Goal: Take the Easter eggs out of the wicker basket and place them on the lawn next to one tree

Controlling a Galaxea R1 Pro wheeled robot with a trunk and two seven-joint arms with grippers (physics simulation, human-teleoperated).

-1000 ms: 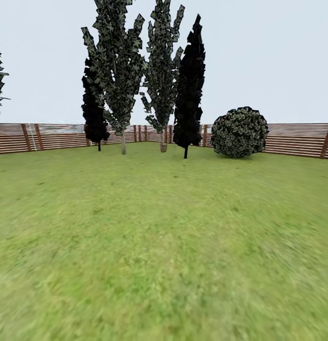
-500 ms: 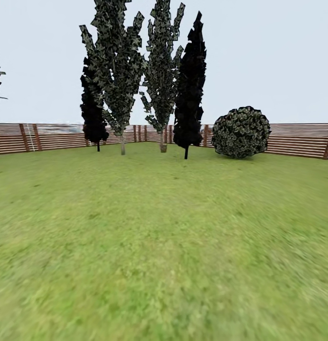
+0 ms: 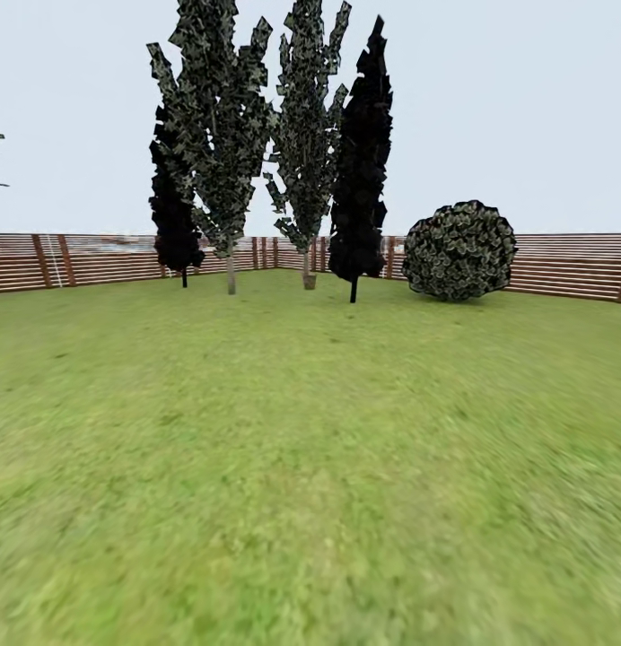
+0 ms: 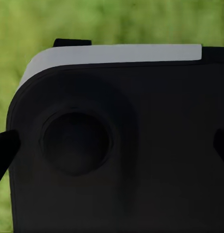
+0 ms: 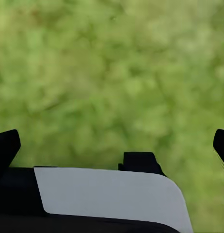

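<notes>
The Easter eggs can't be made out, and the wicker basket is small and far off at the foot of the right pale-trunked tree. The lawn (image 3: 310, 467) spreads bright green from the foreground to the fence of the garden. Two trees with slim pale trunks (image 3: 230, 269) (image 3: 308, 269) stand at the far side, between two narrow black conifers (image 3: 176, 215) (image 3: 360, 179). In the left wrist view my left gripper (image 4: 112, 148) is open, its dark fingertips (image 4: 4, 153) at the picture's edges in front of a dark robot housing (image 4: 121, 145). My right gripper (image 5: 112, 145) is open over bare grass (image 5: 112, 73), with nothing between its fingertips (image 5: 6, 145).
A brown slat fence (image 3: 562, 265) rings the yard at the back. A round dark bush (image 3: 459, 249) sits by the fence at the right. A white and black part of the robot (image 5: 107, 194) shows under the right gripper.
The whole head view has shifted slightly: the trees and bush look a little larger and the tree at the left edge has slid further out, so the camera has moved forward.
</notes>
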